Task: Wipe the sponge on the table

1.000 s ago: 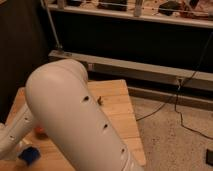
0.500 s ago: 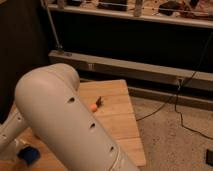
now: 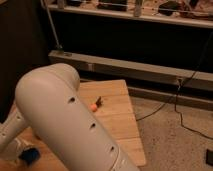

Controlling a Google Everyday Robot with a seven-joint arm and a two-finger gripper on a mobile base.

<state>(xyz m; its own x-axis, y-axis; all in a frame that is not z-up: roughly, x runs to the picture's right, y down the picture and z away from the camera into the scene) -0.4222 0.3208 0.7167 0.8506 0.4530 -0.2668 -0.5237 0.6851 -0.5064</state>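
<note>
The table (image 3: pixel 117 117) is a light wooden top of jointed planks, and my big white arm (image 3: pixel 65 120) covers most of its left side. At the bottom left corner a small dark-blue sponge (image 3: pixel 29 155) lies on the wood. My gripper (image 3: pixel 15 149) is there too, low over the table and right against the sponge's left side. The white wrist housing hides how it meets the sponge.
A small orange object with a dark piece (image 3: pixel 95 105) lies mid-table. A dark shelf unit with a metal rail (image 3: pixel 125 70) stands behind the table. Black cables (image 3: pixel 175 107) cross the speckled floor at right, and a dark object (image 3: pixel 209 157) sits at bottom right.
My arm has swung left and lower, uncovering more of the tabletop and the orange object. The sponge stays at the bottom left by the gripper.
</note>
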